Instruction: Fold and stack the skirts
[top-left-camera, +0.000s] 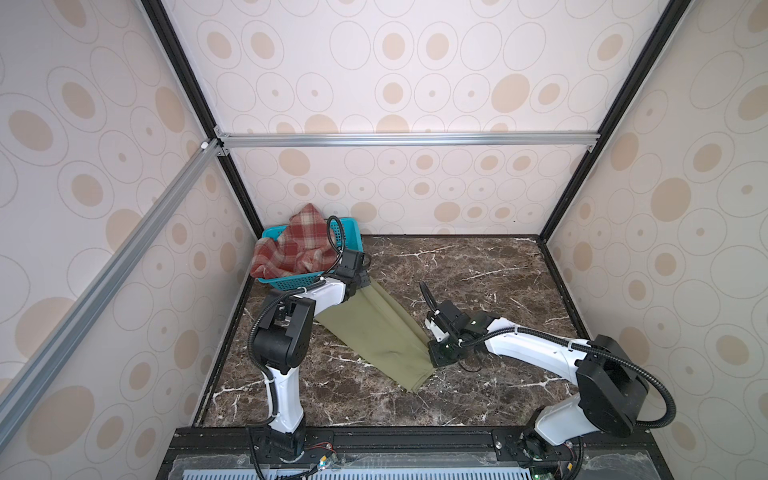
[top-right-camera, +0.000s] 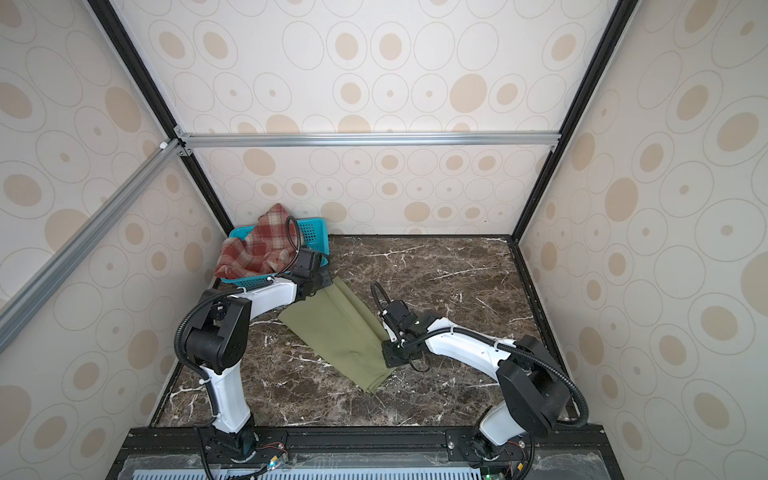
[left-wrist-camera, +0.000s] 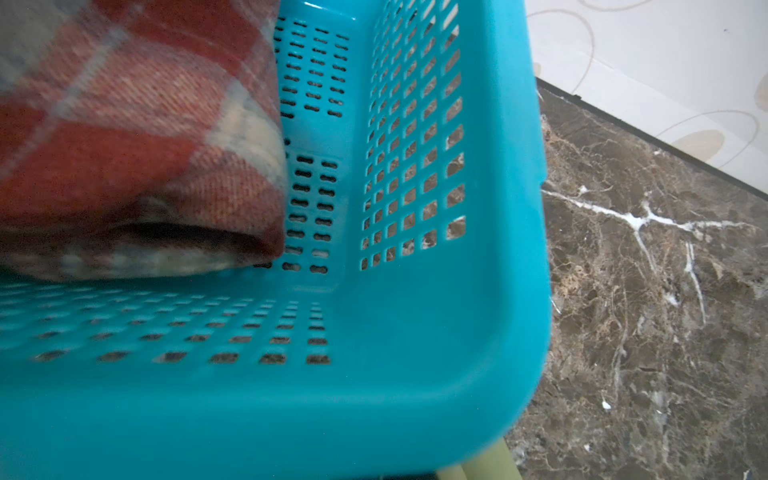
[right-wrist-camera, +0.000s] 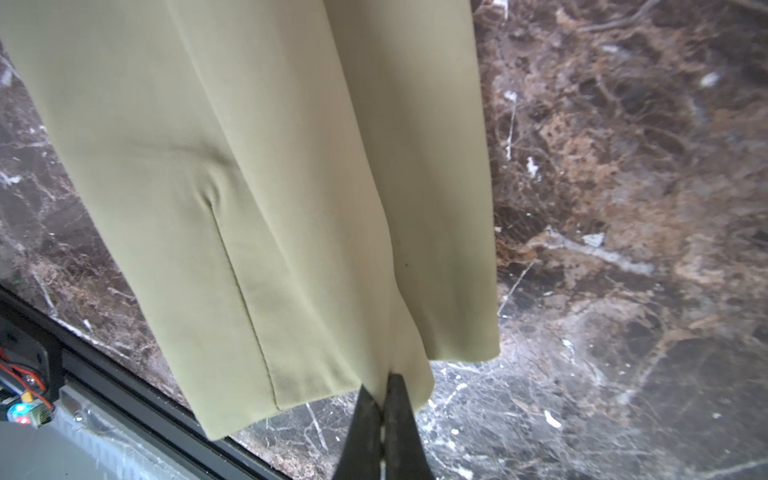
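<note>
Olive-green skirt (top-left-camera: 374, 332) strung between my two arms, lower middle of both top views!
Right jaws pressed together on its hem corner, left jaws pinching the gathered end beside the teal basket (top-left-camera: 286, 283). I reckon it's held taut to spread flat on the tabletop (top-left-camera: 478, 266) for folding. The plaid skirt (top-left-camera: 299, 245) sits heaped in that basket, centre left.

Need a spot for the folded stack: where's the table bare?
Bare table: far right, between green skirt and right wall; also the near strip along the front rail. Crowded: far-left corner, basket with plaid skirt, left arm beside it.
</note>
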